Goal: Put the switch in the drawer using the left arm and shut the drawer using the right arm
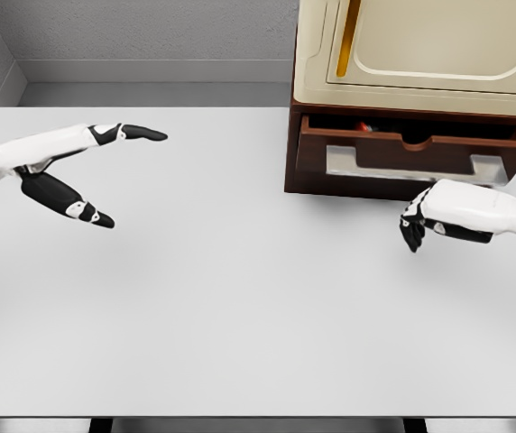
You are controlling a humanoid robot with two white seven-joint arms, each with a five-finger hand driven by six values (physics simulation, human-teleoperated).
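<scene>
A brown wooden drawer [411,152] stands pulled out from its cabinet at the upper right of the white table. Inside it, a small red and dark object [364,128], likely the switch, shows just behind the drawer front; most of it is hidden. My left hand [118,176] hovers over the table's left side, far from the drawer, with thumb and fingers spread and nothing in it. My right hand [414,225] hangs just in front of and below the drawer front, fingers curled downward, holding nothing.
A cream-coloured appliance [420,45] sits on top of the brown cabinet [292,153]. The white table [240,298] spreads across the view, with its front edge near the bottom. A grey wall runs behind.
</scene>
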